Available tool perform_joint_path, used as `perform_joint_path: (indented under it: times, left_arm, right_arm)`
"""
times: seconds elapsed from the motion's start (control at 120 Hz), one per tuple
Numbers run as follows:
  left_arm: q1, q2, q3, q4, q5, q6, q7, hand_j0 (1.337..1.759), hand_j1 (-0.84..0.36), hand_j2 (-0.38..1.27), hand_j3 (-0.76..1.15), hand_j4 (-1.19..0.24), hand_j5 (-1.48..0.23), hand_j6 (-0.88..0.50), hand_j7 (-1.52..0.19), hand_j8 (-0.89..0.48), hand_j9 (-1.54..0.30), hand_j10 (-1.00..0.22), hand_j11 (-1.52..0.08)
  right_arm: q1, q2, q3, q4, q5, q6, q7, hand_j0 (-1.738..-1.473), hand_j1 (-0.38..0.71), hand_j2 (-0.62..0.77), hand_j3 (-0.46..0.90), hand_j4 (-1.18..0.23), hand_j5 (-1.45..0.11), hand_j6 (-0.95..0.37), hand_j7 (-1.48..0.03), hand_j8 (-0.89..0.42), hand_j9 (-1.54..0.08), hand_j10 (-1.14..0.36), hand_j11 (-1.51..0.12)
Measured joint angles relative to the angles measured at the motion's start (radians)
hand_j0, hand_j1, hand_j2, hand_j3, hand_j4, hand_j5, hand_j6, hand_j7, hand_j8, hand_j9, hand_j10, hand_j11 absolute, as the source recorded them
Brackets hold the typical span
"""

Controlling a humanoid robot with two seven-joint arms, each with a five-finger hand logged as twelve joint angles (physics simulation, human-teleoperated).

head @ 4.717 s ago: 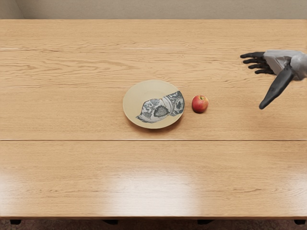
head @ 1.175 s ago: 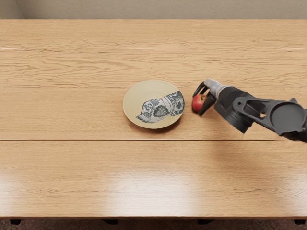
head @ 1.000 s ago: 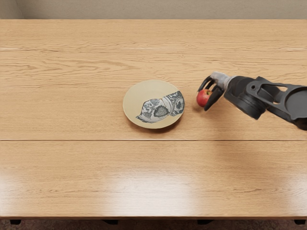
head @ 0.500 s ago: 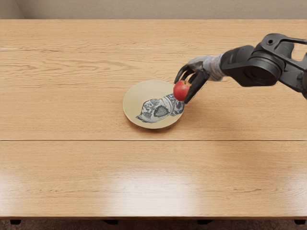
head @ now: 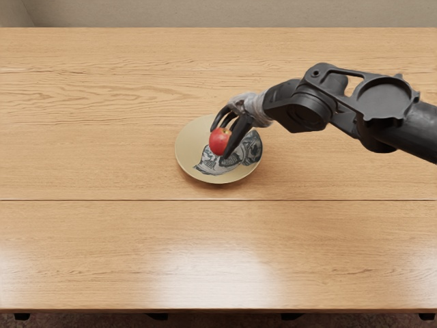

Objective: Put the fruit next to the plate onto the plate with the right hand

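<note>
A red apple [head: 219,140] is held over the middle of the round beige plate [head: 189,147], which carries a grey skull drawing. My right hand [head: 229,130] comes in from the right edge on a dark arm and is shut on the apple, its black fingers curled around it from above and the side. Whether the apple touches the plate or hangs just above it cannot be told. The left arm is out of view.
The plate lies near the centre of a wide wooden table [head: 102,225]. My right forearm [head: 355,113] stretches across the table's right half, above the surface.
My right hand has carried the apple leftward, from over the plate's right rim to over its middle. Earlier it closed on the apple beside the plate and lifted it.
</note>
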Motion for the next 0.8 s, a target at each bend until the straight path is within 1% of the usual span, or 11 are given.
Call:
perform_joint_path:
  times: [0.167, 0.25, 0.3, 0.325, 0.467, 0.6, 0.7, 0.8]
  left_arm:
    - [0.0, 0.0, 0.0, 0.0, 0.0, 0.0, 0.0, 1.658, 0.07, 0.05, 0.0, -0.23, -0.3, -0.23, -0.3, -0.23, -0.3, -0.23, -0.3]
    - [0.0, 0.0, 0.0, 0.0, 0.0, 0.0, 0.0, 1.658, 0.07, 0.05, 0.0, -0.23, -0.3, -0.23, -0.3, -0.23, -0.3, -0.23, -0.3]
    - [0.0, 0.0, 0.0, 0.0, 0.0, 0.0, 0.0, 1.658, 0.07, 0.05, 0.0, -0.23, -0.3, -0.23, -0.3, -0.23, -0.3, -0.23, -0.3]
    - [0.0, 0.0, 0.0, 0.0, 0.0, 0.0, 0.0, 1.658, 0.07, 0.05, 0.0, -0.23, -0.3, -0.23, -0.3, -0.23, -0.3, -0.23, -0.3]
    - [0.0, 0.0, 0.0, 0.0, 0.0, 0.0, 0.0, 1.658, 0.07, 0.05, 0.0, -0.23, -0.3, -0.23, -0.3, -0.23, -0.3, -0.23, -0.3]
    - [0.0, 0.0, 0.0, 0.0, 0.0, 0.0, 0.0, 1.658, 0.07, 0.05, 0.0, -0.23, -0.3, -0.23, -0.3, -0.23, -0.3, -0.23, -0.3]
    - [0.0, 0.0, 0.0, 0.0, 0.0, 0.0, 0.0, 1.658, 0.07, 0.05, 0.0, -0.23, -0.3, -0.23, -0.3, -0.23, -0.3, -0.23, -0.3]
    - [0.0, 0.0, 0.0, 0.0, 0.0, 0.0, 0.0, 1.658, 0.07, 0.05, 0.0, -0.23, -0.3, -0.23, -0.3, -0.23, -0.3, -0.23, -0.3]
  right_arm:
    - [-0.01, 0.033, 0.0, -0.033, -0.001, 0.0, 0.0, -1.648, 0.17, 0.19, 0.0, -0.66, -1.05, -0.45, -1.01, -0.51, -1.04, -0.76, -1.04]
    - [-0.008, 0.041, -0.001, -0.037, -0.002, -0.001, 0.0, -1.65, 0.17, 0.2, 0.0, -0.66, -0.98, -0.49, -0.95, -0.55, -0.98, -0.72, -0.98]
    - [-0.007, 0.043, -0.001, -0.039, -0.004, -0.003, 0.0, -1.651, 0.15, 0.19, 0.0, -0.64, -0.92, -0.51, -0.9, -0.59, -0.92, -0.68, -0.93]
    - [-0.007, 0.043, -0.001, -0.039, -0.006, -0.003, 0.0, -1.652, 0.15, 0.19, 0.0, -0.62, -0.89, -0.52, -0.88, -0.59, -0.89, -0.66, -0.9]
    - [-0.004, 0.042, 0.001, -0.039, -0.012, -0.003, 0.0, -1.655, 0.17, 0.07, 0.0, -0.54, -0.75, -0.46, -0.74, -0.53, -0.75, -0.56, -0.75]
    - [-0.003, 0.031, 0.008, -0.035, -0.012, -0.002, 0.0, -1.656, 0.13, 0.0, 0.0, -0.46, -0.62, -0.41, -0.61, -0.43, -0.62, -0.47, -0.62]
    - [-0.001, -0.014, 0.025, -0.009, -0.007, 0.001, 0.0, -1.657, 0.1, -0.02, 0.0, -0.41, -0.55, -0.38, -0.54, -0.4, -0.55, -0.42, -0.55]
    - [-0.004, -0.089, 0.067, 0.051, 0.001, 0.012, 0.0, -1.657, 0.07, -0.04, 0.0, -0.37, -0.49, -0.36, -0.49, -0.36, -0.49, -0.38, -0.49]
